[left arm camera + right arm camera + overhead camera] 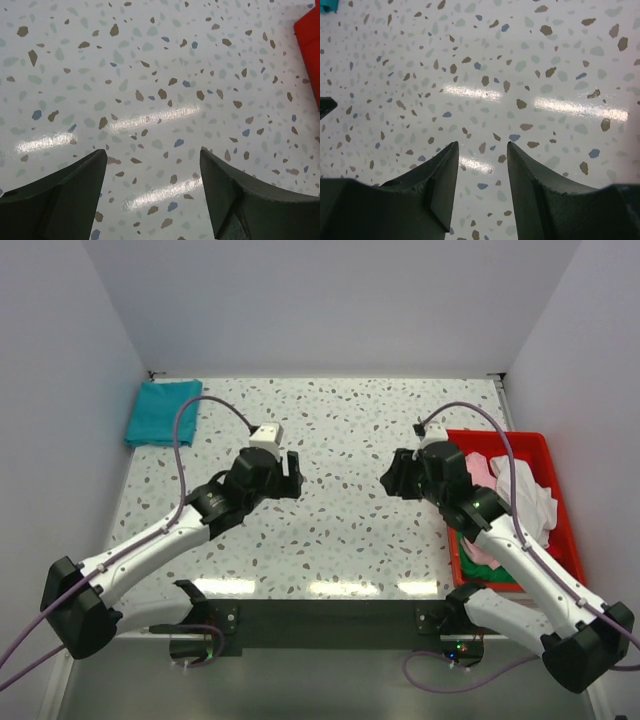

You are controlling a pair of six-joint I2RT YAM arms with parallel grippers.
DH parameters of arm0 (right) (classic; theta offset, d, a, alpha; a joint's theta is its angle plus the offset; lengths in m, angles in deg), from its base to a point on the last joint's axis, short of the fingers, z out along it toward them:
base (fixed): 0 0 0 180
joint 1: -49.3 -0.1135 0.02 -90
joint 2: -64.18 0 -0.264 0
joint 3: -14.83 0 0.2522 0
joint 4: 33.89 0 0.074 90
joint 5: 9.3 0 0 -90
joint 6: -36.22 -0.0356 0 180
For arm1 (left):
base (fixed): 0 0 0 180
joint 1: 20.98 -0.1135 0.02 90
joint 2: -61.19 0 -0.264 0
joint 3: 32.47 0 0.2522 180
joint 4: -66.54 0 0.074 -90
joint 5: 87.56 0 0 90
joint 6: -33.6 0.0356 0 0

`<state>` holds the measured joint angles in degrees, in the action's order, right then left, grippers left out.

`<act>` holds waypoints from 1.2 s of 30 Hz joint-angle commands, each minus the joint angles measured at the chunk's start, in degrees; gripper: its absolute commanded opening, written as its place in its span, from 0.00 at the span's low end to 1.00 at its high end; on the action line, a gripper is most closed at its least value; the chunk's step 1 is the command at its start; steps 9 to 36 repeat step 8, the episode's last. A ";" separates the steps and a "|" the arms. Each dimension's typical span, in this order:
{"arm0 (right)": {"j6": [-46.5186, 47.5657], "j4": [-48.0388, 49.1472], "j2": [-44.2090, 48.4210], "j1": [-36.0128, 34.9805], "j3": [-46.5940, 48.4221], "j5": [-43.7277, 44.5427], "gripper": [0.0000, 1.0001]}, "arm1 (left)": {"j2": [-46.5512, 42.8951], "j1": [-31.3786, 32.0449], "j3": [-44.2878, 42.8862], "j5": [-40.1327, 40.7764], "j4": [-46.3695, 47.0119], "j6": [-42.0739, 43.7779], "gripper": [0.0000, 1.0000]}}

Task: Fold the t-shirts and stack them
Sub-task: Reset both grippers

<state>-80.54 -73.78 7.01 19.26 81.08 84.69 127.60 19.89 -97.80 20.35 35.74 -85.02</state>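
A teal t-shirt [160,412] lies folded at the far left corner of the table; a sliver of it shows in the right wrist view [327,5]. Pink, white and green t-shirts [520,495] lie crumpled in the red bin [560,540] at the right. My left gripper [292,473] hovers open and empty over bare table left of the middle; its jaws stand wide apart in the left wrist view [152,152]. My right gripper [390,478] hovers open and empty right of the middle, just left of the bin; its jaws show a narrower gap [482,145].
The speckled table [340,440] is walled at the back and both sides. The red bin's edge shows at the right of the left wrist view [311,45]. A dark tip of the left gripper shows at the left edge of the right wrist view [326,105].
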 commanded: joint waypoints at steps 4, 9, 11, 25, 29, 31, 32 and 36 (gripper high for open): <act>-1.27 -0.51 4.78 0.16 -5.38 2.87 0.47 | -4.62 4.49 5.16 0.46 4.21 -5.22 0.80; -1.36 -1.11 4.26 0.07 -5.82 2.86 0.47 | -6.73 4.84 5.95 -0.51 4.56 -5.30 0.80; -1.36 -1.11 4.26 0.07 -5.82 2.86 0.47 | -6.73 4.84 5.95 -0.51 4.56 -5.30 0.80; -1.36 -1.11 4.26 0.07 -5.82 2.86 0.47 | -6.73 4.84 5.95 -0.51 4.56 -5.30 0.80; -1.36 -1.11 4.26 0.07 -5.82 2.86 0.47 | -6.73 4.84 5.95 -0.51 4.56 -5.30 0.80; -1.36 -1.11 4.26 0.07 -5.82 2.86 0.47 | -6.73 4.84 5.95 -0.51 4.56 -5.30 0.80; -1.36 -1.11 4.26 0.07 -5.82 2.86 0.47 | -6.73 4.84 5.95 -0.51 4.56 -5.30 0.80; -1.36 -1.11 4.26 0.07 -5.82 2.86 0.47 | -6.73 4.84 5.95 -0.51 4.56 -5.30 0.80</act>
